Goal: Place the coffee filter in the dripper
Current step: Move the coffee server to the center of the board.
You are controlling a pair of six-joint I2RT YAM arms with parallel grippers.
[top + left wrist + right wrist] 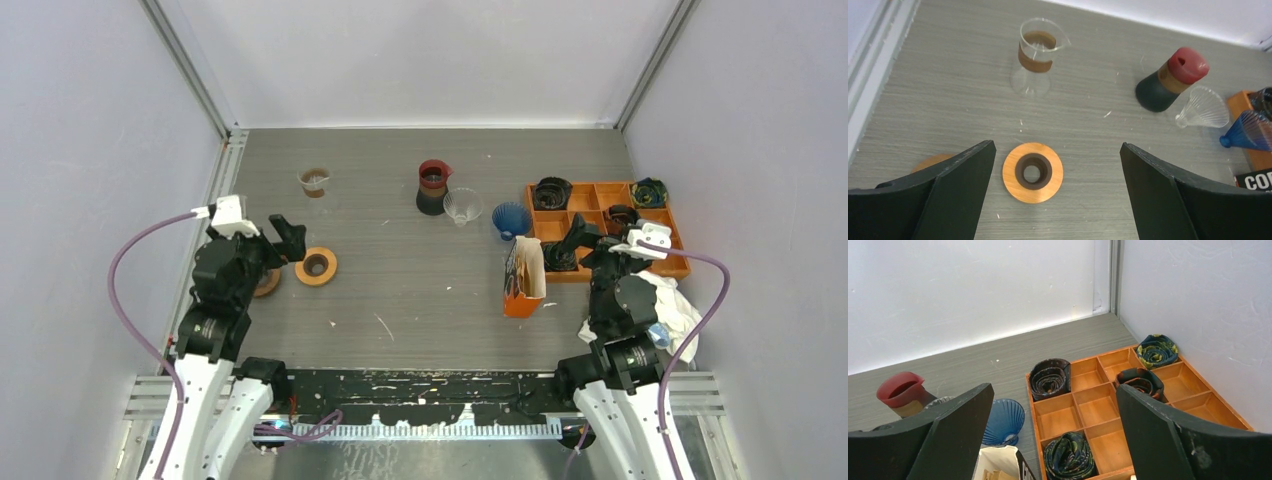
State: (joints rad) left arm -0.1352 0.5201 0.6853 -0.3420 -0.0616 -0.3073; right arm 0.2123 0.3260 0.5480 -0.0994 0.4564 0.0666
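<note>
While left end effector (pixel 290 240) and right end effector (pixel 578 240) are held wide, filter pack (pixel 524 277) is seen upright just left of latter.

Noted: glass carafe (pixel 1035 55) upright, far to my left. Red-topped dark jug (pixel 1170 80) mid-table. Wooden ring (pixel 1032 195) lying flat. Orange divided tray (pixel 1058 417) on my right, rolled ties (pixel 1049 378) in some compartments.

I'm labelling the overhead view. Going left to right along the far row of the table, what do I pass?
glass carafe → red-lidded jug → clear dripper → blue dripper → orange tray
</note>
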